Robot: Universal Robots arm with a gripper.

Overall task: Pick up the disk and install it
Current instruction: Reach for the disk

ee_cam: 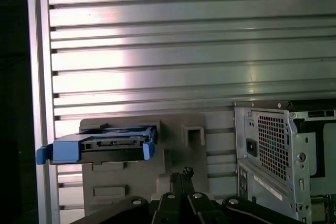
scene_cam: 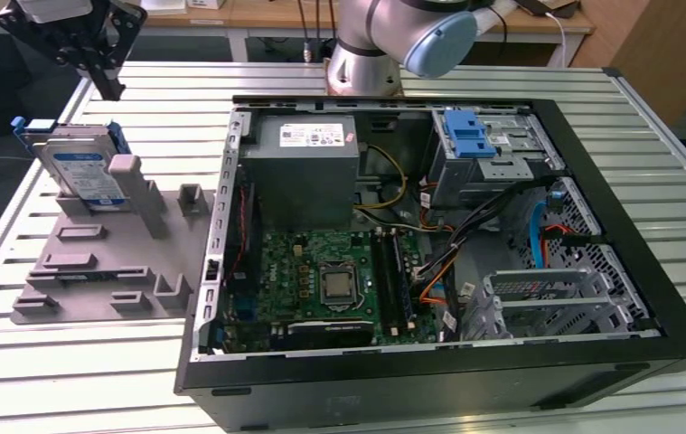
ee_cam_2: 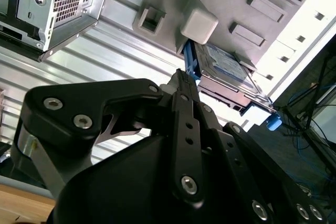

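Disk first: it stands up on its edge in a slot of the grey holder. The holder lies on the table, at the exterior view's left of the open computer case. A blue frame wraps the disk's edges, and a grey post of the holder stands just beside it. My pincer hangs above and behind the disk, well apart from it, touching nothing. In both wrist views its 2 fingers look pinched close together with nothing between them, so I call it narrow and empty. I think the job has hardly begun, because the disk sits in its holder and not in the case, where the drive cage with the blue latch is. Now my worries. If the pincer went down this narrow, it could bump the top edge of the disk and not go around it. A push from the side could tip the disk, since it stands on a thin edge. The holder's posts are very near, so a finger could catch on 1 of them. The blue frame looks like plastic, and a grip on it alone might slip or bend. Loose wires lie near the cage and could snag the disk.
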